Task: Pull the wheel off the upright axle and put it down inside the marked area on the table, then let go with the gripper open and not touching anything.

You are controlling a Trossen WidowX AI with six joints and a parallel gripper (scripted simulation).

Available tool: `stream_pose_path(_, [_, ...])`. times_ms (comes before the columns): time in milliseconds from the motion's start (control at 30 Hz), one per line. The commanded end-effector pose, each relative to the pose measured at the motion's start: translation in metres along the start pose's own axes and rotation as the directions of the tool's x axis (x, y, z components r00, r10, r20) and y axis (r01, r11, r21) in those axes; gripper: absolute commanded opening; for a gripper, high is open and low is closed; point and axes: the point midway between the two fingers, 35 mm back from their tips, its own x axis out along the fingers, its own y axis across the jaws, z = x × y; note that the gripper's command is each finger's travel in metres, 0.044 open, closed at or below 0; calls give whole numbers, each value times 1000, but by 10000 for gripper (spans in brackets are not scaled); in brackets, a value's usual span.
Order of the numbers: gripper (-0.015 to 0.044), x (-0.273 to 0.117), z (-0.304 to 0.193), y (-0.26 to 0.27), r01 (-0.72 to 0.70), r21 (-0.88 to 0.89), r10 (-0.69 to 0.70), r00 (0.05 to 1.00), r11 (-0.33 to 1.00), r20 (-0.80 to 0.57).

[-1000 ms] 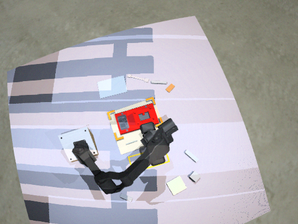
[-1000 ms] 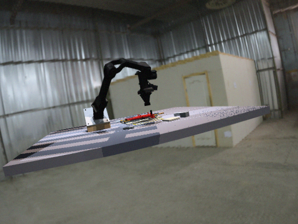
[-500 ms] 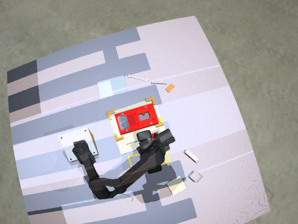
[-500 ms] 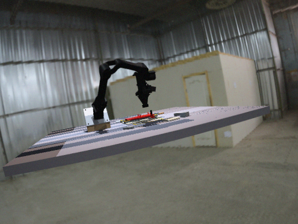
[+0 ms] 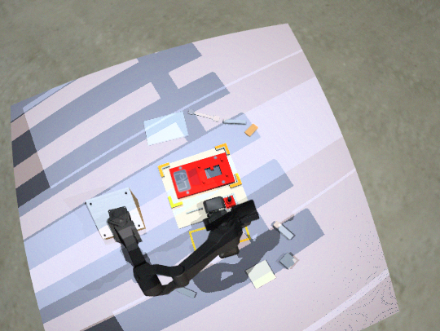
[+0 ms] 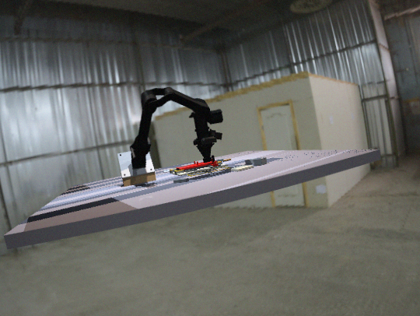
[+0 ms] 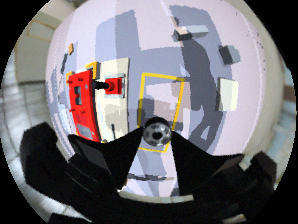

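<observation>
- Where the arm hides the grasp from above, we see only the claw (image 5: 220, 212) beside the red fixture (image 5: 201, 174), over the edge of the yellow-outlined marked area (image 5: 195, 238) on the striped surface (image 5: 326, 163).
- From the side, we see the claw (image 6: 206, 157) pointing down, low over the red fixture (image 6: 192, 166), in a corrugated-metal shed.
- At the wrist, we see the small, dark, shiny wheel (image 7: 157, 133) clamped between the claw's fingers, above the yellow outline (image 7: 161, 112).

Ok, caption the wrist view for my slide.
Claw shut on the wheel, held over the yellow-outlined marked area, beside the red fixture.
</observation>
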Motion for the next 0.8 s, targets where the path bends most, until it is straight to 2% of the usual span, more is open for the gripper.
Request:
stream_pose_path(0, [0,24,-3,0,6,-8,-6,1000,1000,-7])
stream_pose_path(167, [0,47,-6,-2,11,-8,-11,1000,1000,-7])
stream_pose_path(367, [0,48,-6,-2,11,-8,-11,1000,1000,-7])
stream_pose_path(733, [289,41,-4,-2,7,-1,-7,1000,1000,-5])
stream_pose_path(767, [300,36,-3,-2,6,-2,-6,1000,1000,-5])
